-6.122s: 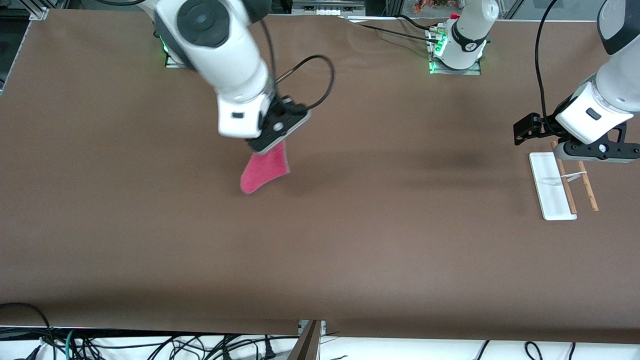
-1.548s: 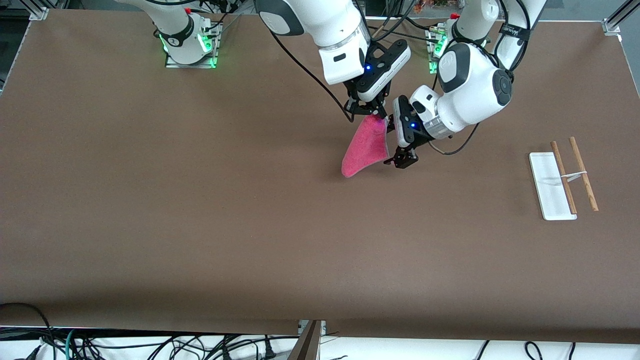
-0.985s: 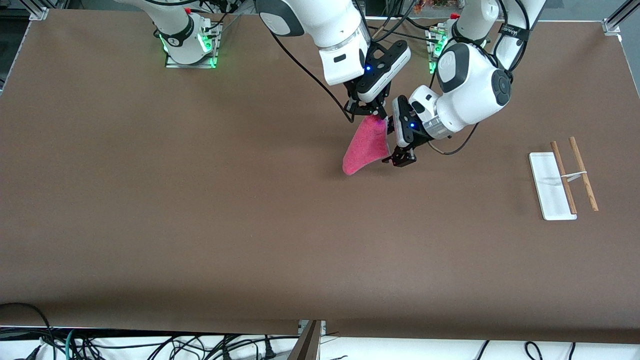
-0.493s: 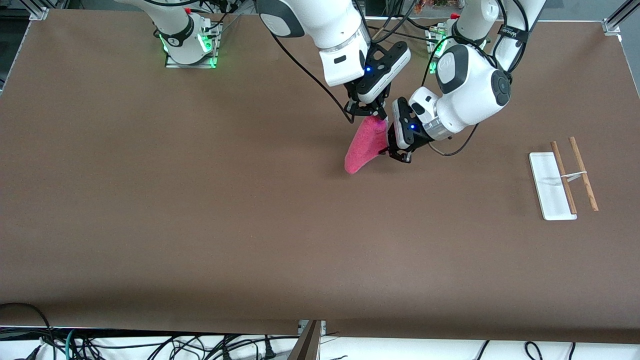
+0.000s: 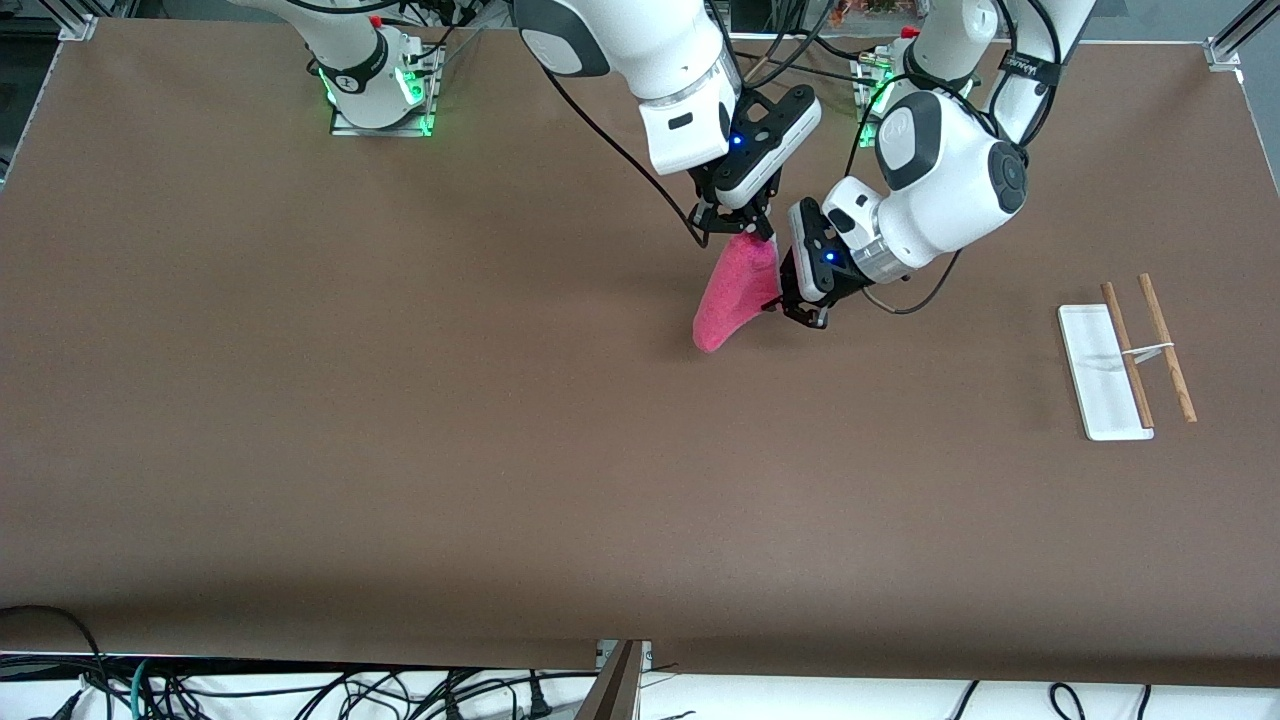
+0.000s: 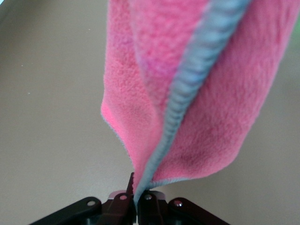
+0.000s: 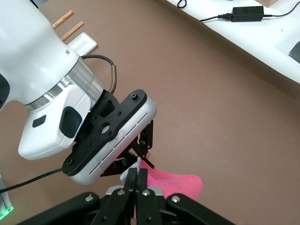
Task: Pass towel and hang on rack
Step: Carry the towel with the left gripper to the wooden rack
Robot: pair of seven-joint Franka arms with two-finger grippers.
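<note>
The towel (image 5: 735, 295) is held in the air over the middle of the table (image 5: 400, 450), hanging pink face outward with its free corner drooping toward the brown surface, and it is gripped at two places at once: its top corner is pinched by the right gripper (image 5: 745, 226), whose fingers are pressed together on the cloth, and its edge beside that is clamped by the left gripper (image 5: 783, 298), whose fingers are likewise closed on the grey trim (seen plainly in the left wrist view, where the trim (image 6: 187, 108) runs straight down into the shut tips (image 6: 137, 205)). The hand-over is therefore judged to be at its midpoint, with release by the right gripper as the step in hand. That release should be made only once the left grip is known to be firm, and the right fingers should be parted fully and drawn straight up and away, so that the soft cloth is not dragged out of the other pinch. The rack (image 5: 1125, 358) stands well apart, toward the left arm's end of the table, and the carry should be kept high enough that the drooping corner is not trailed across the surface or caught on the two wooden rods (image 5: 1165, 345).
</note>
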